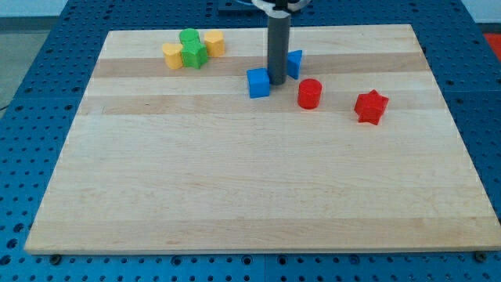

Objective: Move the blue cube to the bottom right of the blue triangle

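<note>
1. Nearest the camera is just bare bench [250, 196]. All the blocks sit in the far band near the view's top, so I'll go left to right from there.
2. Far left is a little huddle: a yellow block [171, 56], two green blocks [192, 48] touching each other, and a second yellow one [214, 42] at about 2 o'clock from the greens. Can't really call their shapes. None of them matter for this job.
3. Next is the blue cube [258, 82], the thing to be moved. It sits just at 9 o'clock from my tip [277, 83], touching it or as good as.
4. The end effector is only a plain dark rod with nothing to open or close and nothing held. It stands upright in the gap between the two blue pieces.
5. The blue triangle [294, 63] is at roughly 2 o'clock from my tip, partly hidden behind the rod.
6. Here's the relation that counts: the cube lies at about 8 o'clock from the triangle, and it needs to end up around 4 or 5 o'clock from it. I reckon my tip is on the wrong side. It'd have to get round to the cube's 9 o'clock face and shove toward 3 o'clock.
7. Watch out for the red cylinder [310, 93], which sits close to that target spot. The red star-ish block [371, 106] is well apart, further right.
</note>
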